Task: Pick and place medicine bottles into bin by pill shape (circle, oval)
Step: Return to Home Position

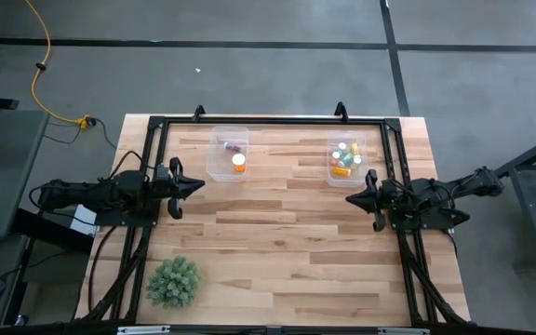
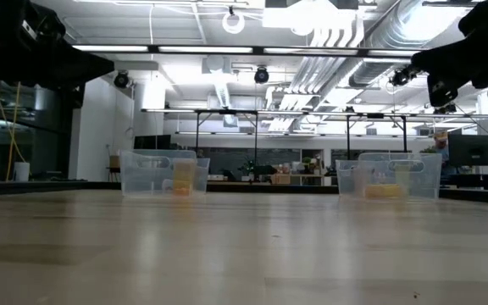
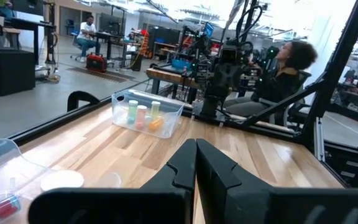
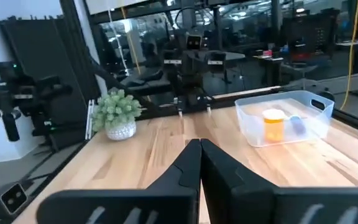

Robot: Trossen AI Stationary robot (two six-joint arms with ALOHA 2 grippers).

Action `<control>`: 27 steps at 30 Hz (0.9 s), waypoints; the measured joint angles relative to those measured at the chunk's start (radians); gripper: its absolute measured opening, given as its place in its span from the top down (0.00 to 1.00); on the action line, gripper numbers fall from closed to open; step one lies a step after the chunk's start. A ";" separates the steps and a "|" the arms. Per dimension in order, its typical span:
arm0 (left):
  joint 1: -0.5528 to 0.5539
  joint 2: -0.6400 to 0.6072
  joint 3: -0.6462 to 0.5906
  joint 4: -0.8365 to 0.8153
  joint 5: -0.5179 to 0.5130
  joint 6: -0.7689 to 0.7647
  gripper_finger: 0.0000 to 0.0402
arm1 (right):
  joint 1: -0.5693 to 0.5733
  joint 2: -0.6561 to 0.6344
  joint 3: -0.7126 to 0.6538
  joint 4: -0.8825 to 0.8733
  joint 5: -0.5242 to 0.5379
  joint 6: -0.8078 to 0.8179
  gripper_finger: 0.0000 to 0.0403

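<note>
Wooden table [image 1: 277, 242], white-capped orange bottle [image 1: 239, 163]

One camera looks straight down, one level along the table [image 1: 277, 233], and both wrist cameras face inward across it.

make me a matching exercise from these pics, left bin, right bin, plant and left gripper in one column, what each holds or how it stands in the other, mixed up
1 left bin
2 right bin
3 plant
4 left gripper

a shut, holding nothing, over the left side of the table
b holds a cluster of small bottles
c stands on the table, outside both bins
d holds the large orange bottle

Pairs: 1-d, 2-b, 3-c, 4-a
</note>
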 joint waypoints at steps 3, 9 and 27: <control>0.000 0.000 0.000 0.001 0.000 0.000 1.00 | -0.036 0.000 0.000 0.022 -0.067 -0.015 1.00; 0.000 0.000 0.000 0.001 0.000 0.000 1.00 | -0.099 0.000 0.000 -0.016 -0.123 -0.010 1.00; 0.000 0.000 0.000 0.001 0.000 0.000 1.00 | -0.122 0.042 -0.001 -0.021 -0.142 -0.078 1.00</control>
